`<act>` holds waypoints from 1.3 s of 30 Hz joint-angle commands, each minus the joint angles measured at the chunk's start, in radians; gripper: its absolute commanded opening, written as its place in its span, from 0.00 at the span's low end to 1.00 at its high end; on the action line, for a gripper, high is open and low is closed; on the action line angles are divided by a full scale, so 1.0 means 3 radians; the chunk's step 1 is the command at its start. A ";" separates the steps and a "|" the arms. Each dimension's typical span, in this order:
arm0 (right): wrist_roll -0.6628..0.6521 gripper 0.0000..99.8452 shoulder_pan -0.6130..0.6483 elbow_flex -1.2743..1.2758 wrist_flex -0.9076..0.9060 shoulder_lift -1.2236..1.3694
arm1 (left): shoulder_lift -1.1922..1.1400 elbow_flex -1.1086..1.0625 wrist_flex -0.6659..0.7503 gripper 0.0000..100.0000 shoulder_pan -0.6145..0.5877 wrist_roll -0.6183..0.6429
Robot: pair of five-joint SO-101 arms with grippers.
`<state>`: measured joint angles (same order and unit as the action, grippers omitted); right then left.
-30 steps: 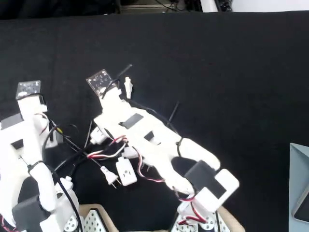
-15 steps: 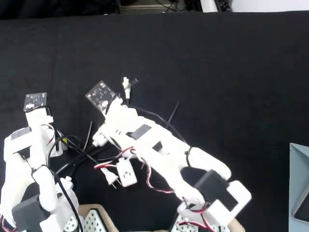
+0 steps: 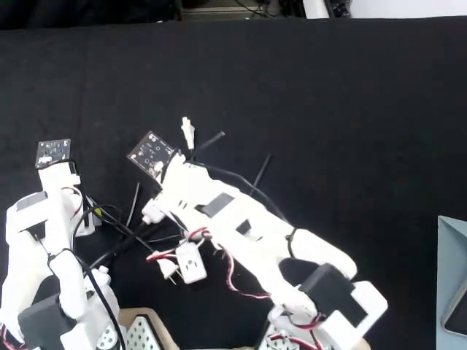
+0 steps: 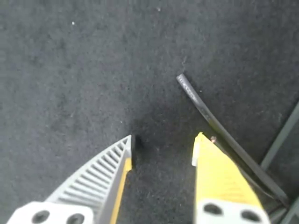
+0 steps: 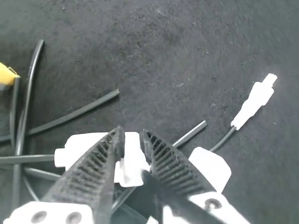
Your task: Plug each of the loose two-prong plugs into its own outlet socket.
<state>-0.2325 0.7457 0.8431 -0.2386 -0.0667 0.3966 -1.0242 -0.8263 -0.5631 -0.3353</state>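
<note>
So far, nothing looks plugged in, as far as these views let me judge. The right end effector (image 5: 131, 132) is pressed together on a white plastic piece (image 5: 126, 163), held low over the black table (image 3: 350, 109). Whether that piece belongs to a plug or to an outlet I cannot tell, since the fingers cover its middle. Near it on the cloth lies a small white connector (image 5: 254, 99) on a thin black cord (image 5: 219, 140), joined to nothing at its free end. In the high view that connector (image 3: 188, 131) lies just past the tip of the right arm (image 3: 241, 226).

Nearer the arm bases a socket block (image 3: 192, 262) lies flat with a two-prong plug (image 3: 167, 268) just beside it. Its prongs look bare and outside the block, so that pair appears unjoined.

The left end effector (image 4: 164, 137) is about half open and holds nothing. It hovers over bare cloth with the cut end of a black cable (image 4: 196, 98) near one finger.

My reading is that the task is at an early stage: one piece is grasped, no plug is seated, and every pairing is left to do. The tangle of cables around the socket block could make it awkward to line a plug up with its slots.
</note>
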 commanded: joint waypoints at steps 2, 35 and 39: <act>-0.0015 0.01 0.0036 -0.0095 -0.0015 0.0171 | 0.0077 0.0013 0.0046 0.22 -0.0023 0.0041; 0.1263 0.01 0.0143 0.0315 -0.0046 -0.2053 | 0.0215 0.0816 -0.0317 0.22 0.0724 0.1074; 0.1442 0.01 0.0138 0.0320 -0.0143 -0.2197 | 0.0568 0.0862 -0.0532 0.22 0.0836 0.1084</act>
<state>0.1588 0.7779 0.9843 -0.2539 -0.6805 0.4780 -0.8216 -0.9459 -0.3483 -0.0192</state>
